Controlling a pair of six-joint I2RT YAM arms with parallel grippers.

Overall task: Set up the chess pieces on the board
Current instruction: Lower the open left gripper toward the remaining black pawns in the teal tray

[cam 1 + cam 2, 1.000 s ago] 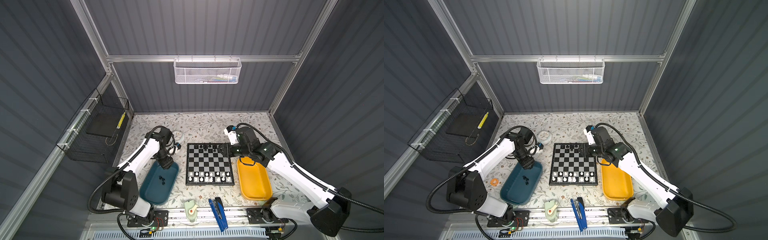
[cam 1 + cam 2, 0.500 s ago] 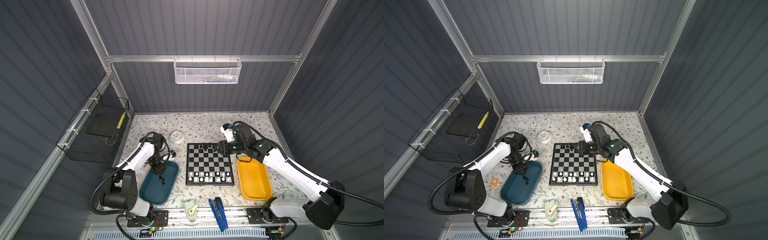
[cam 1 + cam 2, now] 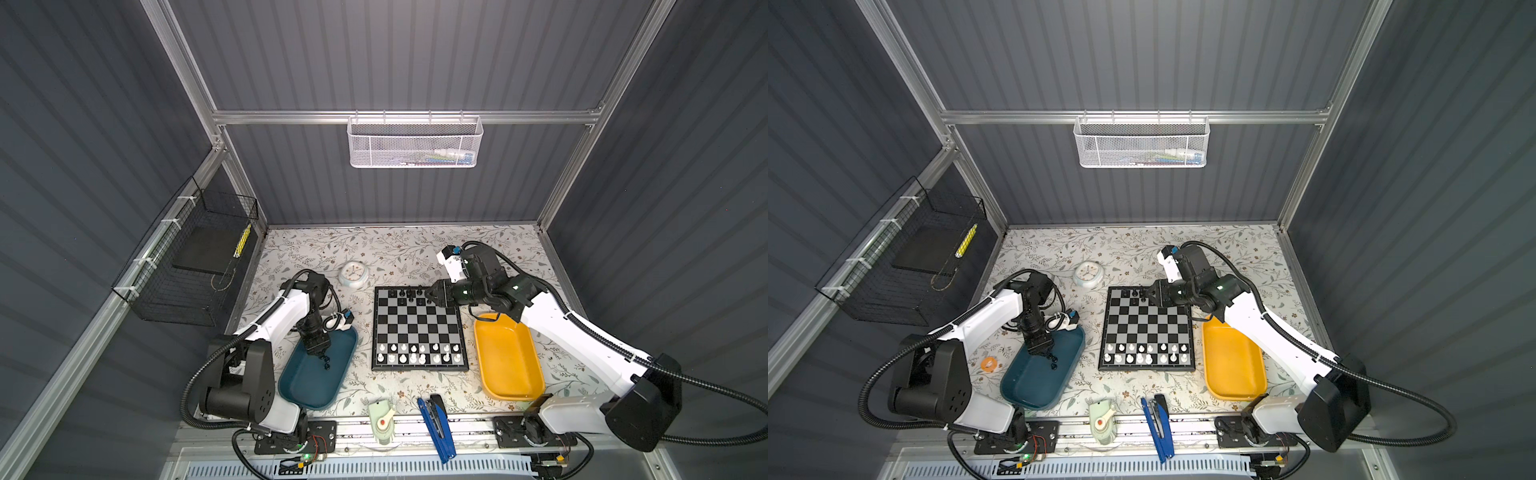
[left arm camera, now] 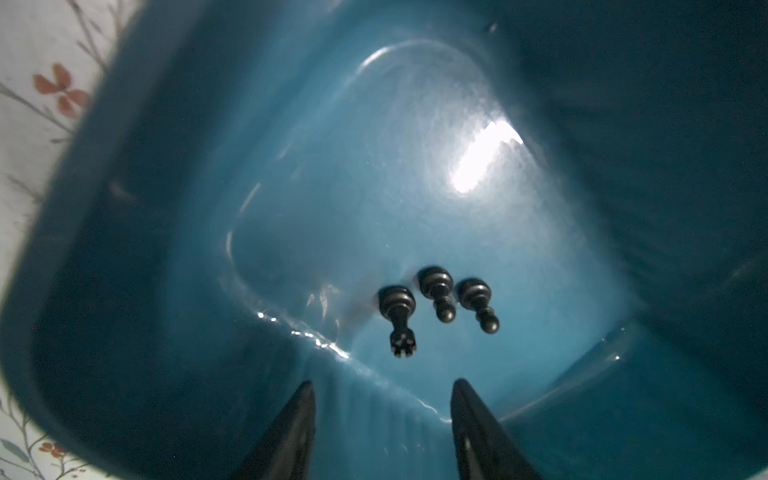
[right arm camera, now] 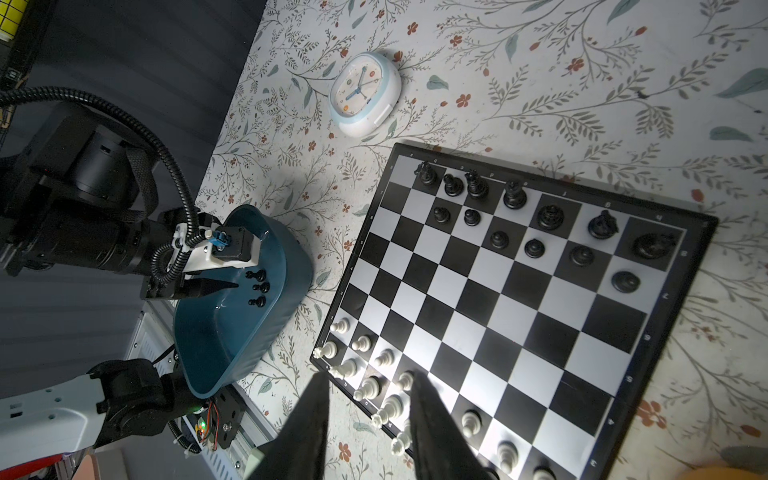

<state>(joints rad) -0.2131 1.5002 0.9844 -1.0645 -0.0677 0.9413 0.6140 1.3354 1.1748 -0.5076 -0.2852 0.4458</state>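
The board (image 3: 415, 329) (image 3: 1148, 328) (image 5: 498, 332) lies mid-table. Several white chess pieces (image 3: 417, 353) (image 5: 365, 388) fill its two near rows. Several black ones (image 3: 409, 293) (image 5: 515, 195) stand along its far rows. Three more black pieces (image 4: 436, 291) (image 3: 326, 361) (image 3: 1052, 361) lie in the teal tray (image 3: 291, 395) (image 4: 124, 208). My left gripper (image 3: 318, 353) (image 3: 1042, 353) (image 4: 382, 382) is low inside that tray, open, just short of them with nothing between its fingers. My right gripper (image 3: 428, 293) (image 3: 1148, 293) (image 5: 369, 376) hovers over the board's far right corner, open and empty.
An empty yellow tray (image 3: 507, 361) sits right of the board. A small clock (image 3: 353, 274) lies beyond the board's far left corner. A blue stapler (image 3: 436, 424) and a pale green tool (image 3: 382, 419) rest at the front edge. An orange roll (image 3: 988, 363) lies left of the teal tray.
My left gripper has dropped further into the teal tray toward the three black pieces, its jaws narrowing somewhat. My right gripper has barely moved and is still over the board's corner.
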